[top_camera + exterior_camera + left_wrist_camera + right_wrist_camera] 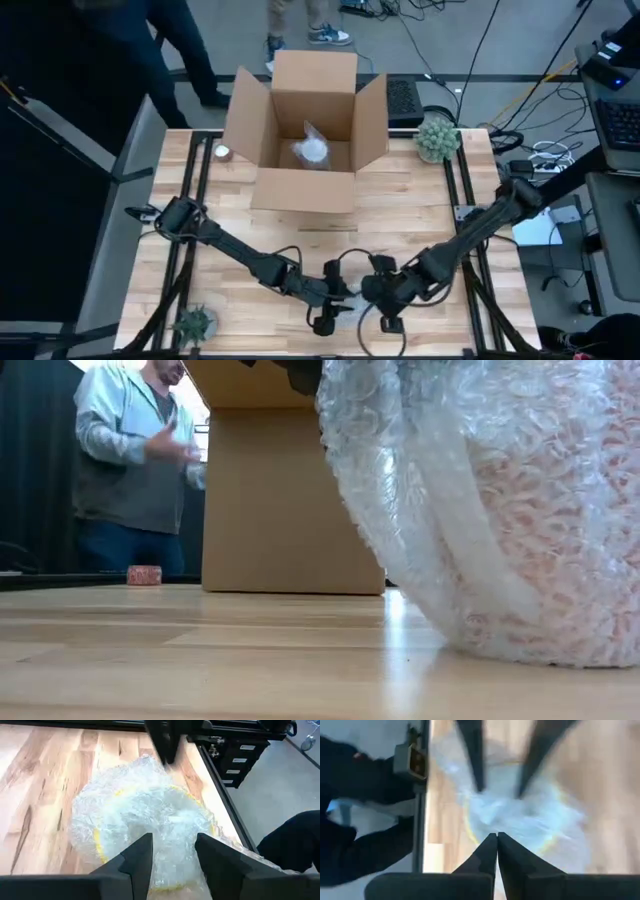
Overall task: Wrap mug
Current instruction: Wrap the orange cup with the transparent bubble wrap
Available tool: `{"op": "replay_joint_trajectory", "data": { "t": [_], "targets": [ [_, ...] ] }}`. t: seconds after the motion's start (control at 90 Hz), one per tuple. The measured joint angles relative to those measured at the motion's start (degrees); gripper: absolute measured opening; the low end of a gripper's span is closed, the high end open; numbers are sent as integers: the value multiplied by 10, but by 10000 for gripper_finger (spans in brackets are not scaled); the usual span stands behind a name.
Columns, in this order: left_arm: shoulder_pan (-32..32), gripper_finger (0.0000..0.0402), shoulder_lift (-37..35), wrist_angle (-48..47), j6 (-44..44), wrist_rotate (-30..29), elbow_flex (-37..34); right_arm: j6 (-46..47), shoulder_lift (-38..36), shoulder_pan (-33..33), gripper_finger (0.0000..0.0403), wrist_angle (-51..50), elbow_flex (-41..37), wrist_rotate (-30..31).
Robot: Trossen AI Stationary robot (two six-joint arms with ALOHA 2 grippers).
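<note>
The mug, bundled in clear bubble wrap [150, 815], stands on the table near its near edge [347, 305]. In the low view the bundle's bottom [530, 640] rests on the wood, and a pink pattern shows through the wrap. My left gripper [172, 855] is open, with one finger on either side of the bundle's top; I cannot tell whether they touch it. My right gripper [497, 840] is shut and comes at the bundle from the opposite side [169, 760]. My right gripper meets the bubble wrap with its shut fingertips [170, 761] at the bundle's upper edge, on the side away from my left gripper. I cannot tell whether a layer of wrap lies between the fingers. The bundle stays standing on the table.
An open cardboard box [305, 190] stands at the far middle with a wrapped item [311, 150] inside. A small plant [437, 137] sits far right and another [195, 323] near left. A small round thing [222, 152] lies left of the box. A person [130, 450] stands beyond the table.
</note>
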Motion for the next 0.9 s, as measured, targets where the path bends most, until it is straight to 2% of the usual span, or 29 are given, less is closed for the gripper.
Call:
{"op": "replay_joint_trajectory", "data": {
  "t": [0.089,0.244,0.356,0.556,0.9],
  "targets": [
    [0,143,0,0,0,1,0,26,-8,9,0,-58,1,29],
    [0,143,0,0,0,1,0,63,6,29,0,-127,1,32],
    [0,143,0,0,-1,2,0,50,31,33,0,-94,1,34],
    [0,143,0,-2,-1,2,-1,-30,68,17,0,5,1,29],
    [0,143,0,1,-2,4,-1,-34,58,11,0,-7,2,39]
  ]
}}
